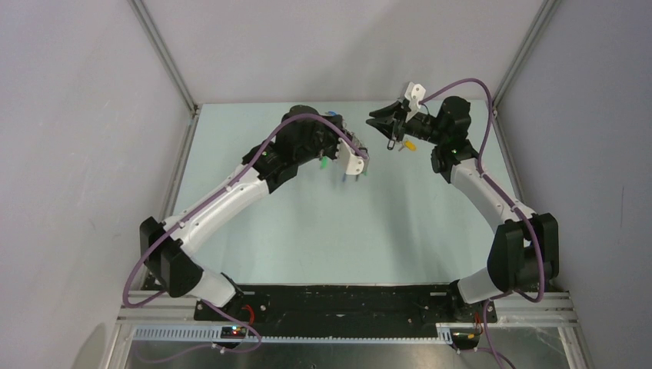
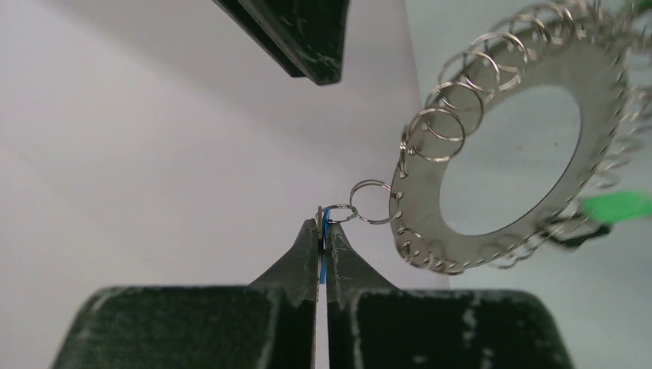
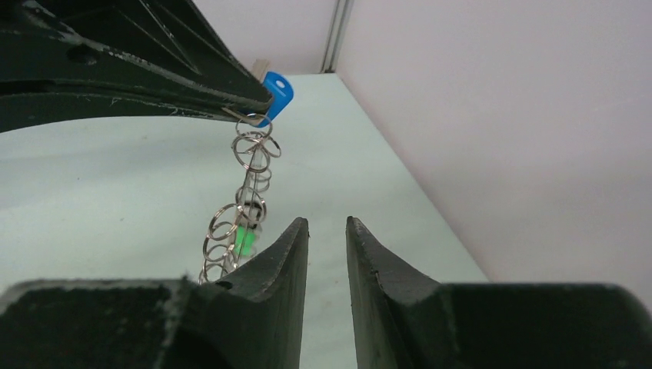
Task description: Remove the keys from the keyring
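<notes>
My left gripper (image 2: 321, 227) is shut on the blue-headed key (image 2: 324, 219), held up in the air. The keyring (image 2: 603, 115), a flat silvery loop rimmed with small wire rings, hangs from that key by a small ring. A green-headed key (image 2: 615, 206) hangs at its far side. In the right wrist view the blue key (image 3: 277, 92) sits at the left fingers' tip (image 3: 154, 69), with the keyring (image 3: 247, 192) edge-on below it and the green key (image 3: 244, 240) lower down. My right gripper (image 3: 327, 231) is open and empty, just beside the keyring. In the top view the grippers face each other, left (image 1: 332, 117) and right (image 1: 375, 121).
A small yellow object (image 1: 410, 146) lies on the pale green table (image 1: 323, 231) under my right gripper. Grey walls close in the table at the back and both sides. One right finger (image 2: 300, 38) shows at the top of the left wrist view.
</notes>
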You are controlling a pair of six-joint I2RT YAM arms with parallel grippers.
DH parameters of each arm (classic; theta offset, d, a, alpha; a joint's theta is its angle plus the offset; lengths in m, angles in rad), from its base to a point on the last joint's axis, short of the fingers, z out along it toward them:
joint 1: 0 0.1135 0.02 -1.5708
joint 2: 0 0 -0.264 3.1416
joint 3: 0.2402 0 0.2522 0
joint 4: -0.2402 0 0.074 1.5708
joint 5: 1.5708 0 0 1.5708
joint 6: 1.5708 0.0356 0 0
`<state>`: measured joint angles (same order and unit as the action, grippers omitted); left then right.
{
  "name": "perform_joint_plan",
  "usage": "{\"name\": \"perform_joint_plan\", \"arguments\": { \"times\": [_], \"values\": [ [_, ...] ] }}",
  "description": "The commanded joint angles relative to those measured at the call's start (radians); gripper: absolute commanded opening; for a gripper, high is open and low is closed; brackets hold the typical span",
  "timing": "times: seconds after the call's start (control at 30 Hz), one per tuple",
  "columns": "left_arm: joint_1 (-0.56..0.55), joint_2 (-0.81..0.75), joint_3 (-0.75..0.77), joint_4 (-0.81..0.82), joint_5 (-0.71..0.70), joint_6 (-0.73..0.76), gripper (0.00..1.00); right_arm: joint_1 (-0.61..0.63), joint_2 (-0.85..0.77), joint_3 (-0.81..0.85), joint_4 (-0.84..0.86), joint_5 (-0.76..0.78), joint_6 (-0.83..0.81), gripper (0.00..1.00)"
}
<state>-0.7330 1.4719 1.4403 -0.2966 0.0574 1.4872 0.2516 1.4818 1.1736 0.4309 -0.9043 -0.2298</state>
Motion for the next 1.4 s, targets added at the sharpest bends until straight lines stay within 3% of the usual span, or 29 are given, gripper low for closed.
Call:
{"name": "perform_joint_plan", "arguments": {
  "times": [0.0, 0.1, 0.13, 0.17, 0.43, 0.57, 0.7, 0.93, 1.03, 1.2, 1.37],
  "values": [
    [0.005, 0.023, 0.069, 0.081, 0.026, 0.042, 0.00, 0.013, 0.034, 0.010, -0.042, 0.007, -0.017, 0.27],
    [0.005, 0.039, 0.085, 0.081, 0.024, 0.048, 0.00, 0.052, 0.056, 0.001, -0.045, 0.115, -0.013, 0.17],
    [0.005, 0.046, 0.093, 0.082, 0.023, 0.049, 0.00, 0.062, 0.058, 0.001, -0.050, 0.133, -0.020, 0.04],
    [0.005, 0.050, 0.097, 0.082, 0.022, 0.051, 0.00, 0.080, 0.057, 0.001, -0.070, 0.145, -0.026, 0.01],
    [0.015, 0.058, 0.141, 0.081, 0.064, 0.011, 0.00, 0.129, 0.012, -0.009, -0.125, -0.031, 0.020, 0.00],
    [0.021, 0.042, 0.132, 0.079, 0.108, -0.026, 0.00, 0.081, -0.022, -0.028, -0.057, -0.091, 0.106, 0.00],
    [0.025, 0.017, 0.100, 0.080, 0.144, -0.023, 0.00, 0.016, -0.049, -0.031, -0.070, -0.085, 0.079, 0.00],
    [0.035, -0.043, 0.043, 0.071, 0.232, -0.036, 0.00, -0.063, -0.088, -0.029, -0.053, -0.166, 0.005, 0.28],
    [0.035, -0.061, 0.024, 0.071, 0.283, -0.046, 0.00, -0.070, -0.071, -0.029, 0.018, -0.199, 0.005, 0.31],
    [0.035, -0.095, -0.008, 0.072, 0.361, -0.047, 0.00, -0.067, -0.019, -0.029, 0.187, -0.283, 0.151, 0.33],
    [0.034, -0.102, -0.018, 0.072, 0.394, -0.033, 0.00, -0.045, -0.006, -0.029, 0.188, -0.387, 0.154, 0.34]
  ]
}}
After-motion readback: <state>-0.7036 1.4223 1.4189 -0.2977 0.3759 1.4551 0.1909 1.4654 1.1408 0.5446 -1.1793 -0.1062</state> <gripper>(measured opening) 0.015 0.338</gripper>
